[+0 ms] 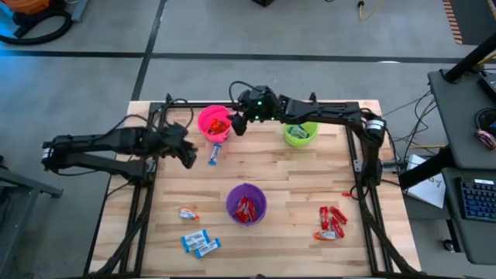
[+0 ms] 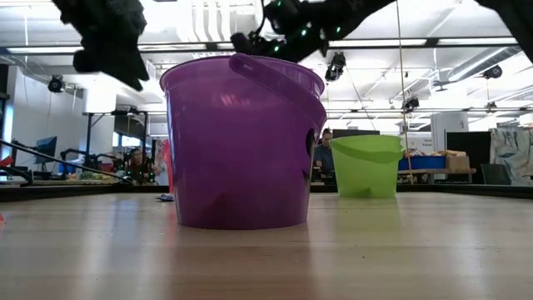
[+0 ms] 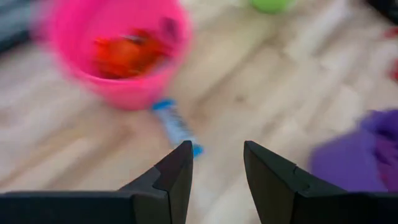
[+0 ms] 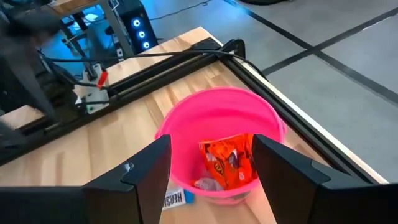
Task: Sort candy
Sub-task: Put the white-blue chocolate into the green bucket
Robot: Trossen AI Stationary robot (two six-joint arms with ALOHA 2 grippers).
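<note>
A pink cup (image 1: 215, 122) with orange candies (image 4: 229, 163) stands at the table's far left. My right gripper (image 4: 211, 140) is open in the air to the right of the cup and holds nothing; it also shows in the high view (image 1: 236, 124). A blue-and-white candy (image 1: 215, 153) lies flat on the table just near of the pink cup. My left gripper (image 3: 217, 149) is open and empty, above the table to the left of that candy (image 3: 177, 127); it also shows in the high view (image 1: 188, 156).
A purple cup (image 1: 246, 204) with red candies stands at the near middle, and a green cup (image 1: 300, 133) at the far right. Blue-and-white candies (image 1: 200, 243) and one orange-ended candy (image 1: 188, 214) lie near left. Red candies (image 1: 332, 222) lie near right.
</note>
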